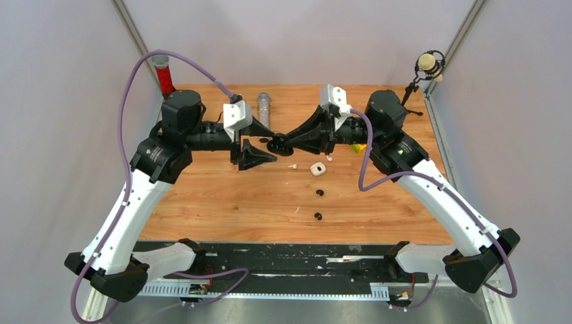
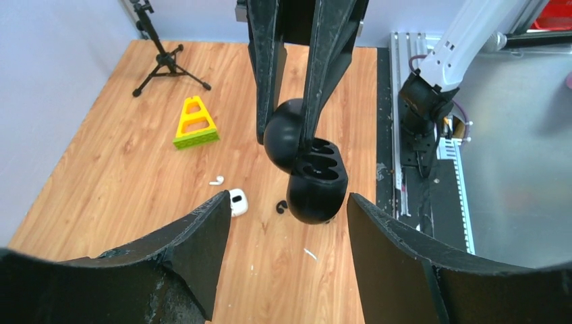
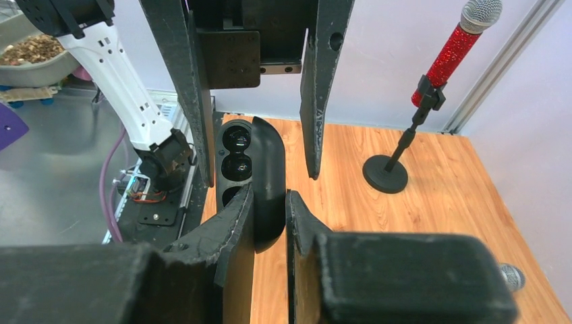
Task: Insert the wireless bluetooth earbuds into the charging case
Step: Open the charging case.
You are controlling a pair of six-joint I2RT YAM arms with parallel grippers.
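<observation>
While right gripper [image 3: 270, 199] pinches lid of open black charging case [image 2: 311, 177] aloft, left gripper [image 2: 287, 223] gapes empty just beside case. Black earbuds [image 1: 320, 193] lie on table [image 1: 222, 196] below case, nearer arm bases. Best: hold case steady, sockets up, fetch one bud.

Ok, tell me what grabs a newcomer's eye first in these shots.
The open black charging case, pinched by its lid in the right gripper, hangs above mid-table. The left gripper gapes open just beside it. Loose on the table lie two black earbuds and a white case.
</observation>
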